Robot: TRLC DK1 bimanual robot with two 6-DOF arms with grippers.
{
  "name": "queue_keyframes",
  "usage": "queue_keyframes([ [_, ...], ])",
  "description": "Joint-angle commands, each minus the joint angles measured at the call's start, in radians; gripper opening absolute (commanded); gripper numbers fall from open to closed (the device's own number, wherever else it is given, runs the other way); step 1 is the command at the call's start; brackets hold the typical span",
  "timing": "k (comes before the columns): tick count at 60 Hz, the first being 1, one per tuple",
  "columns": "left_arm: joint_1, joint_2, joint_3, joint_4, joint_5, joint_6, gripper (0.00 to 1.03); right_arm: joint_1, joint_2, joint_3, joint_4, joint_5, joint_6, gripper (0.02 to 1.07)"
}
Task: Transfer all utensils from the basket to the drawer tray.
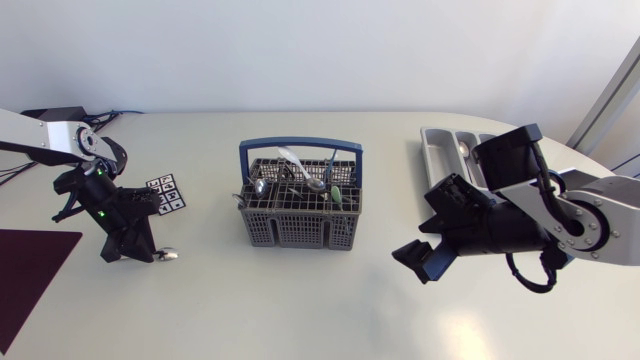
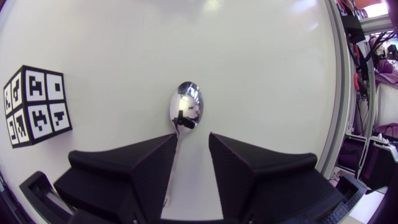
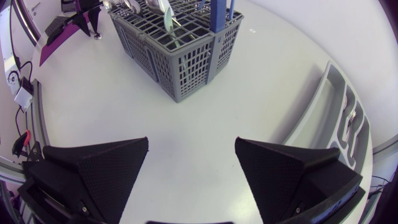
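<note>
A grey utensil basket [image 1: 300,215] with a blue handle stands mid-table and holds several utensils. The grey drawer tray [image 1: 437,150] lies at the back right with a spoon [image 1: 464,149] in it. Another spoon [image 1: 169,254] lies on the table at the left. My left gripper [image 1: 148,252] is down over it. In the left wrist view this spoon's bowl [image 2: 185,106] lies just ahead of the left gripper [image 2: 193,138]. Its handle runs between the fingers, close to one and clear of the other. My right gripper [image 1: 412,262] hangs open and holds nothing, between the basket [image 3: 180,43] and the tray [image 3: 339,106].
A cube with black-and-white markers [image 1: 166,193] sits beside my left arm, also beside the gripper as the marker cube [image 2: 34,102] in the left wrist view. A dark maroon mat [image 1: 30,270] lies at the table's left front corner. Bare table spreads in front of the basket.
</note>
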Motion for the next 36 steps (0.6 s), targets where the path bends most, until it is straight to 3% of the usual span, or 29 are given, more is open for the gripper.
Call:
queue_keyframes([
  [1, 0.001, 0.03, 0.009, -0.037, 0.011, 0.054, 0.17, 0.009, 0.001, -0.018, -0.006, 0.0, -0.016, 1.02],
  [12, 0.012, 0.025, -0.001, -0.011, 0.02, 0.059, 0.14, 0.009, -0.002, -0.019, -0.007, 0.0, -0.016, 1.02],
  [20, 0.023, -0.012, -0.053, 0.072, 0.02, 0.068, 0.15, 0.009, -0.002, -0.024, -0.007, 0.0, -0.02, 1.02],
  [28, 0.03, -0.048, -0.102, 0.13, 0.02, 0.085, 0.28, 0.009, -0.002, -0.029, -0.004, -0.002, -0.02, 1.02],
  [36, 0.026, -0.068, -0.136, 0.184, 0.011, 0.084, 0.34, 0.01, -0.003, -0.027, -0.004, -0.002, -0.02, 1.02],
])
